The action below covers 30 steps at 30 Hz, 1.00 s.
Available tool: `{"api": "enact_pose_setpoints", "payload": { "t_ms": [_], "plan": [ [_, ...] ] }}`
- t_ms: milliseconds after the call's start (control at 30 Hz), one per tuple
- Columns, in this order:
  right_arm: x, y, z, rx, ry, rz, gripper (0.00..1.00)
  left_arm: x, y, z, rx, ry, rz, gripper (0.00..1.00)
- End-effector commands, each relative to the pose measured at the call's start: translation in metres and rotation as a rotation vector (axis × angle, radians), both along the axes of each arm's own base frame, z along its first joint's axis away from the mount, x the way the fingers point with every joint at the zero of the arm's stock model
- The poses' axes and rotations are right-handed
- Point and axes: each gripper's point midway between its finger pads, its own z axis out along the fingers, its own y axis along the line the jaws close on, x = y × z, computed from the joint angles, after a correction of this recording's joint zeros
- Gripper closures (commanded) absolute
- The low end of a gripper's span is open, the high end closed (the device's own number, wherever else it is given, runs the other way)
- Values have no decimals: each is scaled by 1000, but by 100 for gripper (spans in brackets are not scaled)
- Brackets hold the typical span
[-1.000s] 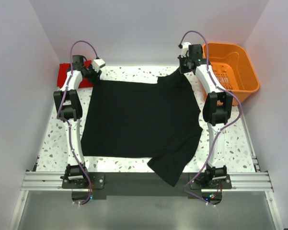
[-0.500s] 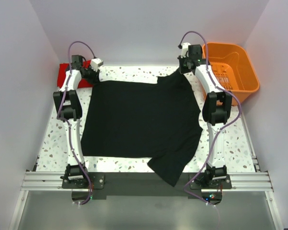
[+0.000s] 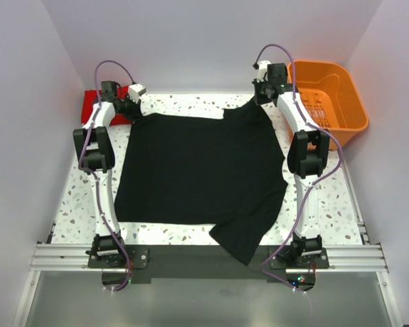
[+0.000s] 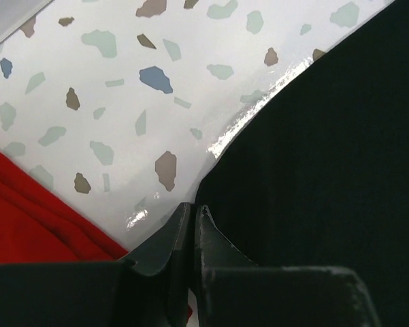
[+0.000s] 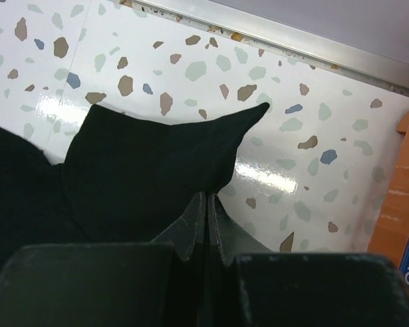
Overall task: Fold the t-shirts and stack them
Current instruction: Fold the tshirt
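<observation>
bright even light, glare streaks on table point(image 4: 143, 122), soft shadows

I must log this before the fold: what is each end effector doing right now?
Left end effector: closed, pinching the black t-shirt at its edge.
Right end effector: closed, holding the black t-shirt by a corner.

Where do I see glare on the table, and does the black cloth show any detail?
Left wrist: a bright glare streak on the speckled table along the edge of the black t-shirt. Right wrist: a softer patch right of its pointed corner. Top external: the shirt looks featureless.
</observation>
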Motion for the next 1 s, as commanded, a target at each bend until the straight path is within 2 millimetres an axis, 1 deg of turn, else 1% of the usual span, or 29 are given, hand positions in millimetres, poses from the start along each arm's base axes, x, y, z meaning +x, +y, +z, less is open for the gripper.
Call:
{"api": "enact_pose_setpoints", "payload": {
  "t_ms": [0,33,67,100,133,167,200,233,300,333,367,400,433,467,500,533,567,600,633,733,833,867,900,933,967],
  "plan": [
    [9,-3,53,19,-121,-7,100,19,-7,83,-43,-217,-34,100],
    [9,-3,55,16,-127,-8,100,17,-7,82,-45,-222,-37,100],
    [8,-4,58,14,-133,-12,100,20,-7,90,-43,-254,-43,100],
    [7,-6,65,12,-146,-13,100,20,-5,104,-36,-288,-43,100],
    [7,-6,68,9,-151,-14,100,17,-4,100,-43,-282,-37,100],
    [7,-7,71,9,-161,-13,100,20,-3,109,-43,-322,-38,100],
    [4,-7,72,5,-161,-6,100,20,2,120,-40,-348,-31,100],
    [4,-7,73,5,-163,-2,100,18,2,119,-46,-346,-27,100],
    [1,-7,74,2,-159,5,100,18,8,132,-51,-388,-33,100],
    [0,-7,77,2,-162,5,100,17,9,132,-48,-394,-40,100],
    [-2,-6,74,0,-153,12,100,16,9,134,-46,-403,-47,100],
    [-3,-7,75,-1,-150,15,100,13,11,140,-47,-416,-58,100],
    [-5,-6,78,-1,-152,18,100,10,11,138,-42,-419,-73,100],
    [-8,-6,75,-5,-142,22,100,8,13,139,-41,-427,-78,100],
    [-10,-6,76,-5,-142,24,100,5,15,145,-39,-438,-83,100],
    [-12,-7,80,-5,-144,26,100,1,16,139,-33,-433,-92,100],
    [-16,-8,77,-9,-133,27,100,-3,17,139,-30,-430,-102,100],
    [-18,-6,78,-5,-131,37,100,-8,18,143,-30,-436,-120,100],
    [-21,-6,79,-4,-128,40,100,-12,19,137,-12,-436,-140,100],
    [-32,-5,80,5,-115,55,100,-26,21,131,14,-431,-175,100],
    [-47,-1,80,19,-89,75,100,-36,23,128,28,-435,-196,100],
    [-54,-1,81,22,-83,79,100,-39,24,134,27,-448,-202,100],
    [-57,-1,80,23,-76,82,100,-44,23,129,20,-436,-206,100],
    [-61,-1,81,24,-75,85,100,-47,23,131,25,-444,-214,100],
    [-67,0,75,26,-55,92,100,-49,25,131,25,-450,-215,100]
  ]
}}
